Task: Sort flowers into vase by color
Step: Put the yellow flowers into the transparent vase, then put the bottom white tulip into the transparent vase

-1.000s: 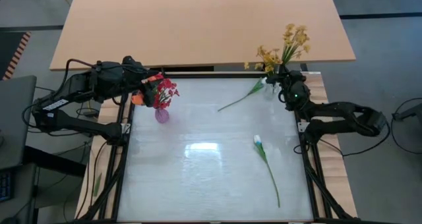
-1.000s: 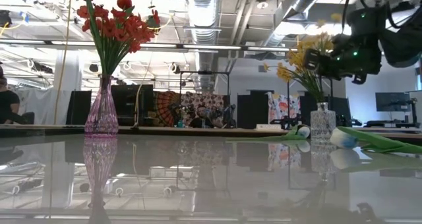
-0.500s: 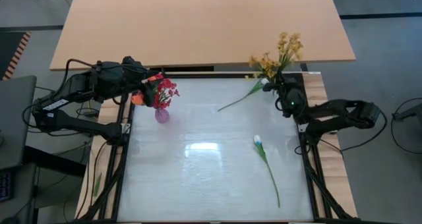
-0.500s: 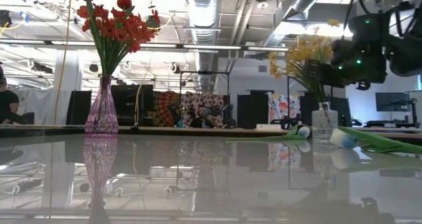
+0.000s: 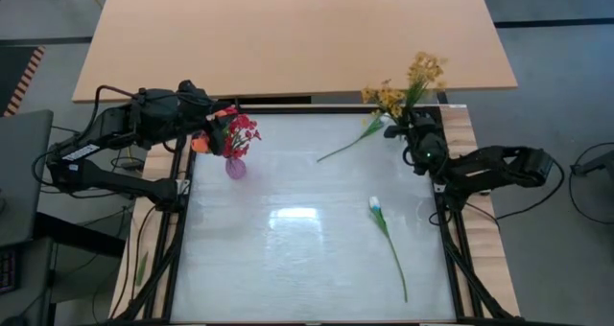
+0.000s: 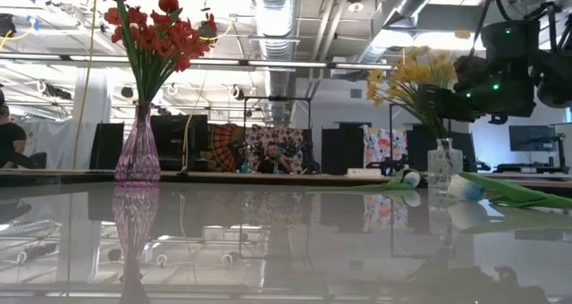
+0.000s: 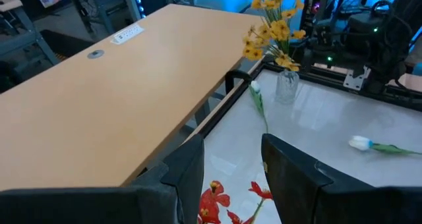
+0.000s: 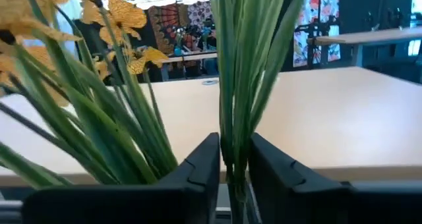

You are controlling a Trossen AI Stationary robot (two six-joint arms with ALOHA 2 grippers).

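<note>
**Right arm at the yellow vase; two white stems not yet sorted**

- Right gripper (image 5: 414,139) sits at about 2 o'clock on the white tabletop (image 5: 297,259), right at the small clear glass vase (image 6: 440,165). The wrist view shows its two dark fingers (image 8: 201,168) nearly closed on a tight bundle of thin green stems (image 8: 237,72), with only a narrow gap filled by the stems. Judged as holding the spray of yellow blooms (image 5: 408,81), probably to seat or straighten it in the vase; whether the stems are fully home in the neck is not visible.
- The yellow spray leans out toward 12–1 o'clock over the tan wooden desk (image 5: 288,34). The lean suggests the bunch is still steered by the grip and not resting freely.
- Left gripper (image 5: 206,110) waits at about 10 o'clock, just beside the red and orange bouquet (image 5: 235,132) standing in the slim purple glass vase (image 5: 235,166). Its fingers (image 7: 191,171) stand apart with nothing between them; red petals show below the gap.
- Lying loose on the table: one white-budded flower on a long green stem (image 5: 387,232) at about 4 o'clock, and a second white-tipped stem (image 5: 350,142) near 1 o'clock, its head close to the clear vase. No third vase for white shows.
- Judgement: red and yellow groups look sorted; the white pair remains.
</note>
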